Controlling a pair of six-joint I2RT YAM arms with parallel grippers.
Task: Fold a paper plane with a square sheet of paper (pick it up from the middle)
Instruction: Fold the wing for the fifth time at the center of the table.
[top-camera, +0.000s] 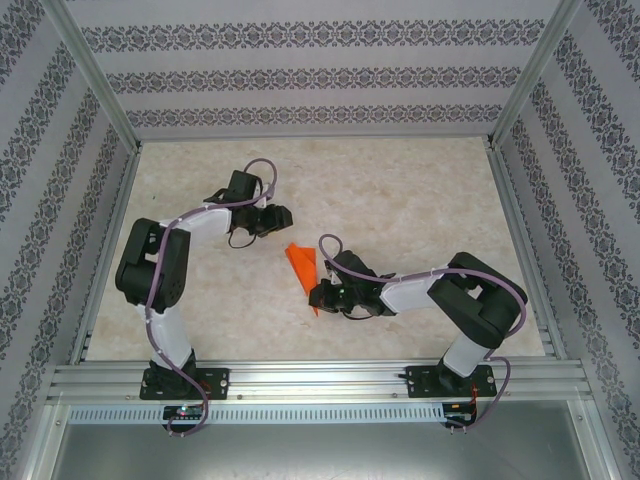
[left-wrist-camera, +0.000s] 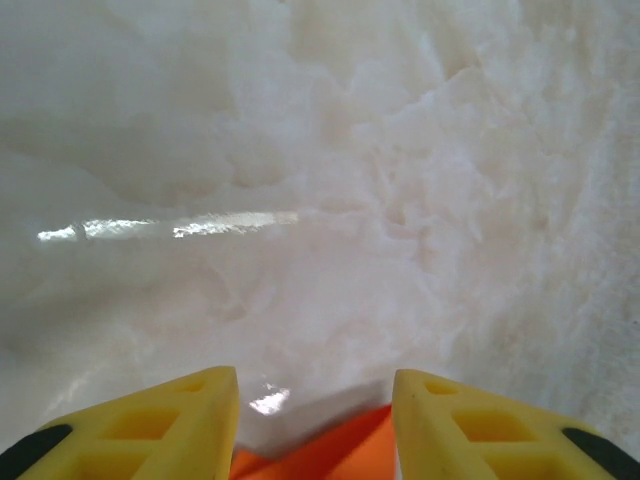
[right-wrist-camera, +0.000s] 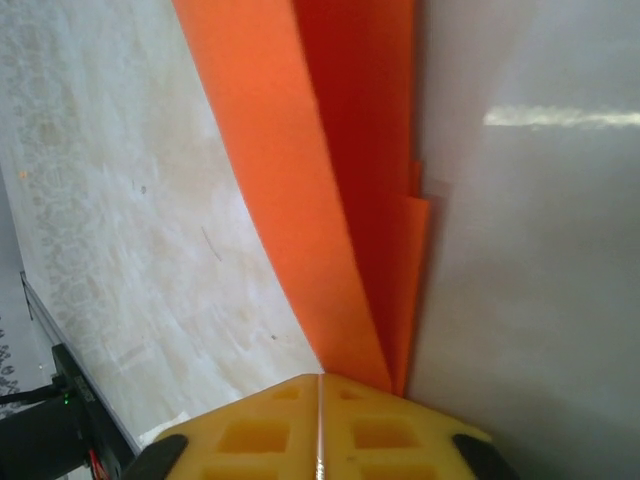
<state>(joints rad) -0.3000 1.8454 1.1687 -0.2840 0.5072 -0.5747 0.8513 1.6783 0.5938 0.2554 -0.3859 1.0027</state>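
The square sheet of paper is bright orange and lies mid-table, folded into a narrow pointed dart like a paper plane. In the right wrist view its layered folds run away from my right gripper, whose yellow jaws are pressed together. The paper's near end passes behind the right-hand fingertip, not through the seam. My right gripper sits over the paper's near tail. My left gripper is open above the table, with an orange edge low between its fingers. My left gripper is just beyond the paper's far corner.
The pale marbled tabletop is walled by patterned panels and aluminium posts. A metal rail along the near edge carries both arm bases. Bare table stretches toward the back and right.
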